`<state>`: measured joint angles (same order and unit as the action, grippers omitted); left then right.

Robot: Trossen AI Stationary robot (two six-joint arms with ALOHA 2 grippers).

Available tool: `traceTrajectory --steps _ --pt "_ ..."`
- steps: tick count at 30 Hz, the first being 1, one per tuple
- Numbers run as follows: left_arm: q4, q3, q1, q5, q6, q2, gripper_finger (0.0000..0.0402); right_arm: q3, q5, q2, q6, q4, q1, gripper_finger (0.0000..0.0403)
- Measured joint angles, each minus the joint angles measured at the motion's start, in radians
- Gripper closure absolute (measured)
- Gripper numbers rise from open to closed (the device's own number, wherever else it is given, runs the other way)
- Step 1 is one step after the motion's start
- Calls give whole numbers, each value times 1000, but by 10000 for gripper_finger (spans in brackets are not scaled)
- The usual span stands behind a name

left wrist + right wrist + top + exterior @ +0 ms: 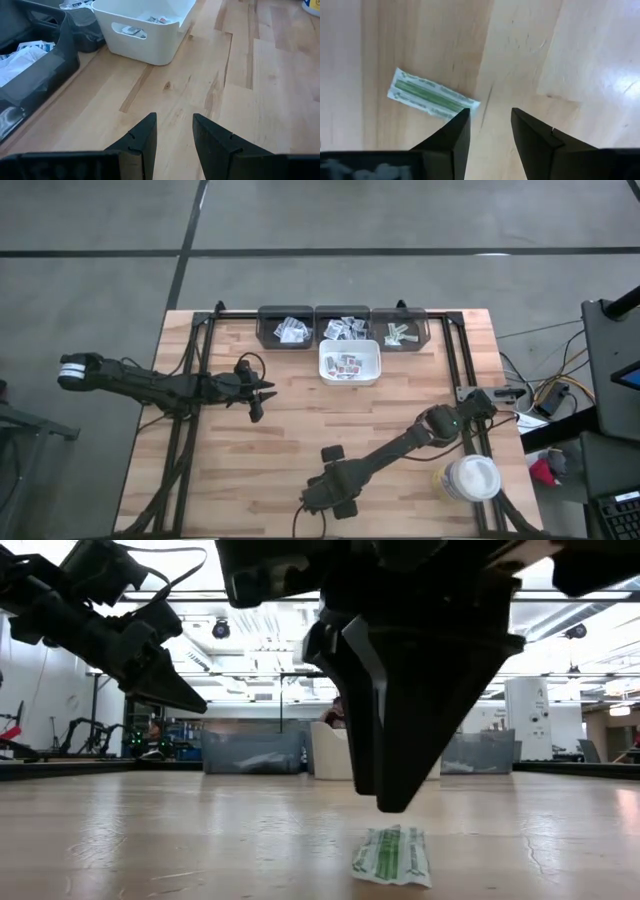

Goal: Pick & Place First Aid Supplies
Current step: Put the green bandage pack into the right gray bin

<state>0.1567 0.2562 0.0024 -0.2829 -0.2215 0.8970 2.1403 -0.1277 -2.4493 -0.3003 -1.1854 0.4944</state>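
Observation:
A small flat packet with green stripes (431, 97) lies flat on the wood near the table's near edge and shows in the low view too (392, 855). My right gripper (490, 125) hangs open just above it, fingers pointing down, with one corner of the packet behind one finger. In the low view its tips (390, 802) stand clear of the packet. The white tray (350, 364) at the far middle holds a few packets. My left gripper (262, 392) waits open at the table's left, above the wood, facing the tray (150, 30).
Three dark bins (343, 327) with more packets stand in a row along the far edge behind the tray. A round white-lidded jar (470, 478) sits at the near right. Black frame rails (200, 350) run along both sides. Bare wood lies between the tray and my right gripper.

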Motion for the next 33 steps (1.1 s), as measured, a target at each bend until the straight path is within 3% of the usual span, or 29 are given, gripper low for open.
traceTrajectory --steps 6,20,33 --pt "0 0 0 0 10 0 278 0 80 2 -71 11 1 249" --pt "0 0 0 1 15 0 278 -13 76 -40 -175 40 1 260" --pt "0 0 0 1 10 0 278 -16 74 -41 -194 20 1 352"
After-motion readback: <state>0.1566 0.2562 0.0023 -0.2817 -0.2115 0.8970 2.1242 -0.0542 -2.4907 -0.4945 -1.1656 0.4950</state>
